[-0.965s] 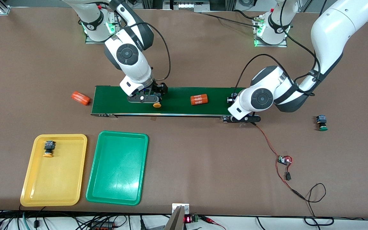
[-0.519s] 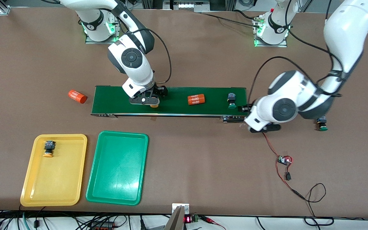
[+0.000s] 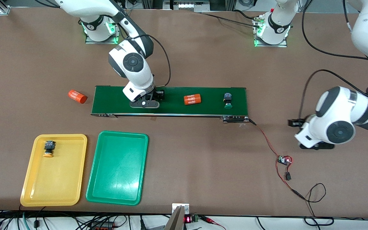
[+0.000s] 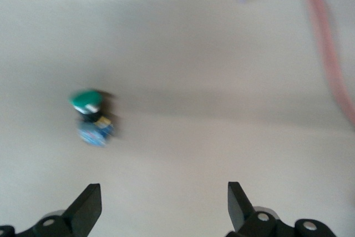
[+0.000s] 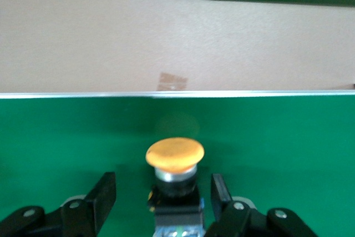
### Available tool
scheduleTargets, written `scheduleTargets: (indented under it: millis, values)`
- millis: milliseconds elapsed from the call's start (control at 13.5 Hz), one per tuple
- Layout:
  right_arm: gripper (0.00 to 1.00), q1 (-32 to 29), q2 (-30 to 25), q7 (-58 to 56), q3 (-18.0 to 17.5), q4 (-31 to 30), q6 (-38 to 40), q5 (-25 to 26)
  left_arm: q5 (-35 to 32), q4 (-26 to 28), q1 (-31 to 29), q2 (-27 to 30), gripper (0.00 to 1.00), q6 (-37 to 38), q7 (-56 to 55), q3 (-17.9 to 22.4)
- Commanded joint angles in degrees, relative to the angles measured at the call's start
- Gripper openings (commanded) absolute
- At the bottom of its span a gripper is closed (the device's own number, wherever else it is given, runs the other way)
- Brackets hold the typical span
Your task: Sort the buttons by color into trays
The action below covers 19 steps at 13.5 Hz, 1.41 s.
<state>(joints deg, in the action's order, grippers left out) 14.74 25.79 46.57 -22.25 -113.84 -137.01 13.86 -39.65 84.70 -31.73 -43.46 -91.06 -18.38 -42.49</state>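
Since 1 second ago, your left gripper (image 4: pixel 161 206) is swinging off the dark-green conveyor belt (image 3: pixel 171 110) toward a green-capped black push-button (image 4: pixel 90 116), jaws wide and empty. Your right gripper (image 5: pixel 163 195) is straddling the yellow-orange-capped black push-button (image 5: pixel 174 162) on the belt, fingers beside its body, not yet touching.

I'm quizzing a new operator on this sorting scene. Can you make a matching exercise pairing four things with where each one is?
Things:
1. yellow button with no gripper near it
2. green button seen from the front
3. right gripper
4. left gripper

Places:
A. on the conveyor belt, toward the left arm's end
B. around a yellow button on the belt
C. over bare table
D. in the yellow tray

Pairs: 1-D, 2-A, 3-B, 4-C
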Motion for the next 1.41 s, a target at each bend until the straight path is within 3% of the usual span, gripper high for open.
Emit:
scheduleTargets:
  millis: [0, 74, 223, 297, 519, 668, 816, 965, 1113, 1336]
  values:
    - [0.71, 0.3, 0.7, 0.5, 1.2, -0.3, -1.3, 2.7, -1.8, -0.4, -0.6, -0.6, 1.0, -4.4, 8.2, 5.2]
    - [0.63, 0.3, 0.8, 0.5, 1.4, -0.3, -1.3, 2.8, -1.7, 0.1, -2.1, -1.1, 1.0, -7.0, 11.4, 6.4]
    - [0.22, 0.1, 0.8, 0.2, 1.5, -0.1, -1.2, 2.8, -2.0, 0.3, -4.0, -3.3, 1.0, -9.7, 13.5, 7.5]
    - [0.07, -0.1, 0.8, -0.1, 1.9, 0.3, -1.1, 2.8, -2.1, 0.3, -4.6, -4.3, 1.0, -11.1, 13.6, 8.0]
    - [0.04, -0.6, -0.2, -2.6, 3.4, 2.9, 2.2, 1.8, -1.9, 2.4, -7.2, -6.5, 1.0, -15.5, 14.2, 9.4]
    - [0.04, -0.6, -0.7, -6.0, 4.0, 8.8, 11.0, 1.5, -2.0, 3.9, -9.1, -7.1, 0.99, -16.6, 14.6, 9.4]
    - [0.04, -0.8, -1.3, -10.9, 5.6, 14.3, 17.8, 0.1, -1.8, 3.7, -9.5, -7.0, 0.5, -16.4, 17.3, 9.4]
    - [0.04, -1.0, -1.5, -18.1, 10.2, 16.5, 19.0, -2.2, -1.0, 3.5, -9.1, -6.6, 0.28, -16.2, 17.2, 9.3]
    - [0.04, -1.5, -1.0, -26.0, 15.3, 17.1, 18.4, -3.4, -0.3, 3.5, -9.1, -6.5, 0.21, -15.3, 17.2, 8.8]
    - [0.06, -4.1, 3.0, -31.0, 19.7, 19.5, 18.1, -3.5, 5.2, 2.7, -9.0, -5.3, 0.21, -11.3, 16.8, 6.6]
